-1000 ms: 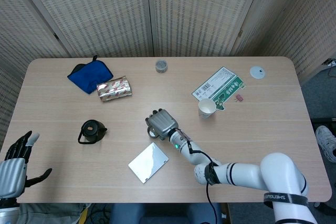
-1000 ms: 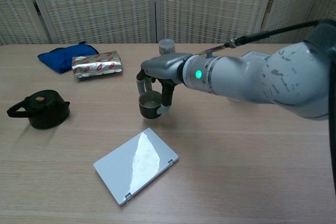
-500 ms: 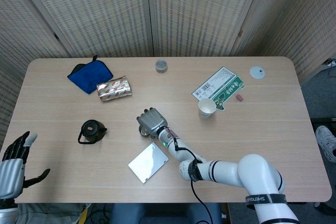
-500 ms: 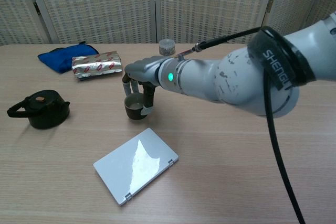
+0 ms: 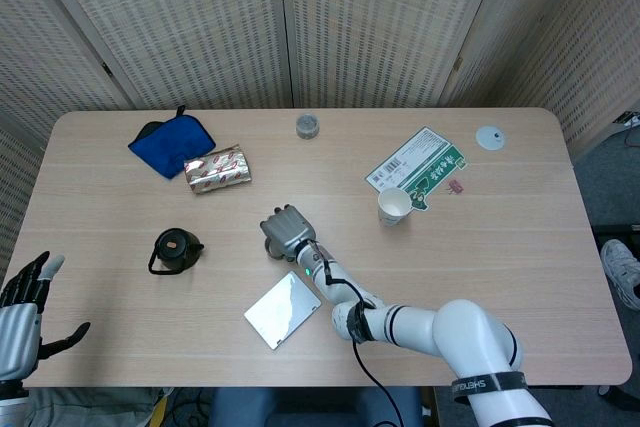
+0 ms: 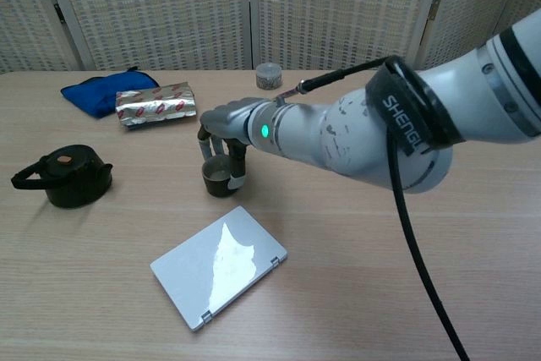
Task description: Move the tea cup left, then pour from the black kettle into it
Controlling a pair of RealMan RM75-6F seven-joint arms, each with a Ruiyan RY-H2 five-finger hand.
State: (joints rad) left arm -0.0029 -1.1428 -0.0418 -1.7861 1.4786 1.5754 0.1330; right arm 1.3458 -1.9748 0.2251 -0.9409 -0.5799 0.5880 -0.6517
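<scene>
Near edge of counter (image 5: 500, 277): left hand (image 5: 22, 299), fingers spread, empty. Mid-counter: right hand (image 6: 225, 124) grips tea cup (image 6: 221, 178) from above, cup upright, apparently on the surface. Black kettle (image 6: 64, 176) lies to the cup's left, well apart; left hand is free, so prob. pours.

We see the small dark tea cup (image 6: 221, 178) upright near frame centre, under the right hand (image 6: 226, 125), while the squat black kettle (image 6: 63, 177) sits lidded at far left
</scene>
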